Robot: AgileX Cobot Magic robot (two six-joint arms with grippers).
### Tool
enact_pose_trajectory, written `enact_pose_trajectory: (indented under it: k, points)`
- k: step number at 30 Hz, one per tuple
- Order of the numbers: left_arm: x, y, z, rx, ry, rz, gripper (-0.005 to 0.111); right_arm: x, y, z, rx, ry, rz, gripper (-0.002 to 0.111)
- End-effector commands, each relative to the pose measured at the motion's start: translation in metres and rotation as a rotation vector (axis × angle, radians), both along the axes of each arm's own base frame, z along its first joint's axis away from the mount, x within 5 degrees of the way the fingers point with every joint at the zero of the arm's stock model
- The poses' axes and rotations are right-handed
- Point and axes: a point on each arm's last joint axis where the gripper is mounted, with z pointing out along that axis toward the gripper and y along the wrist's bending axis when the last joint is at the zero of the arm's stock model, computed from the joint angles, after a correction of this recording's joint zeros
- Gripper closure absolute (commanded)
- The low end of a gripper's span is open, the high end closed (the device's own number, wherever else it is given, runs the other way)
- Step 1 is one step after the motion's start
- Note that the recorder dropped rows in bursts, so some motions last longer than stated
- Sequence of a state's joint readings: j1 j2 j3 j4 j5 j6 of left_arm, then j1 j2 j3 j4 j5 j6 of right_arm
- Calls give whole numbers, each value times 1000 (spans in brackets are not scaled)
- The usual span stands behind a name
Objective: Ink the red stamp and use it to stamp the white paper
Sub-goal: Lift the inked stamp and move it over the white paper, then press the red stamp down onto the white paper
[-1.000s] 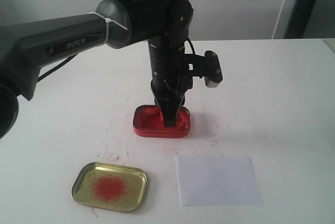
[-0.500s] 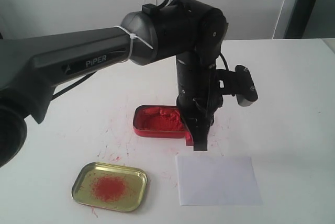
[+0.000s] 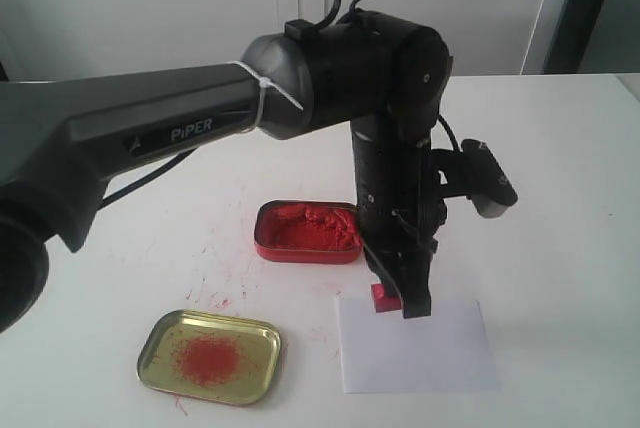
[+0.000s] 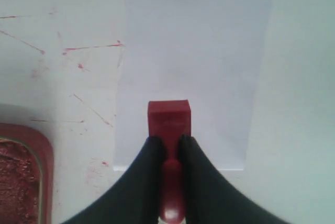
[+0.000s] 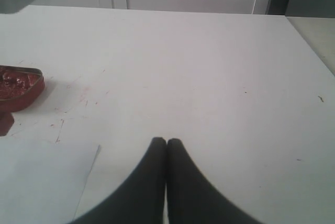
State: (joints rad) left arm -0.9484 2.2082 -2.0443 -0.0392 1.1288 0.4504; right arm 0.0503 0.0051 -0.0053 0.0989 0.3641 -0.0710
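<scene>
I have the red stamp point(image 4: 168, 119) in the left gripper point(image 4: 168, 141). The two fingers are closed on its narrow knob handle from both sides. This leaves the square base free and pointing down, which is what printing needs.

In the exterior view the stamp is at the far left corner of the white paper point(image 3: 420, 348), the corner nearest the red tin point(image 3: 305, 231) of ink paste. In the left wrist view the base is over the sheet, close to one short edge. The base does not touch the paper yet but is still above it. The paper shows no print.

I judge that inking is done and the pressing step is now in hand. The arm stands almost vertical over the stamp, I think so that the push goes straight down and the base meets the sheet flat. A tilted base would give only half a print.

The tin is just beside the paper, so the way from ink to sheet is short. The gold lid point(image 3: 210, 355), with a red smear in its middle, lies well apart on the left and out of the way.

The right gripper point(image 5: 166, 143) has its fingers pressed together and holds nothing. It is over bare tabletop point(image 3: 560, 198) beside the paper, away from the work.

The sheet is thin and loose, so it may stick to the stamp when I lift.
</scene>
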Motion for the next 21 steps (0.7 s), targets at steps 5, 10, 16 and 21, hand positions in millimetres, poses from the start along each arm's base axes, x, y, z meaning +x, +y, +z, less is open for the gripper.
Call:
enact_pose_trajectory:
  k: [5, 10, 16, 21]
  points:
    - [-28, 9, -11, 92, 78, 21, 107, 0, 0, 0, -1, -14, 0, 108]
    - [-33, 16, -11, 64, 54, 45, 107, 0, 0, 0, -1, -14, 0, 108]
    - [-33, 16, -17, 53, 46, 49, 107, 0, 0, 0, -1, -14, 0, 108]
    - [-30, 12, -17, 2, 19, 56, 107, 0, 0, 0, -1, -14, 0, 108]
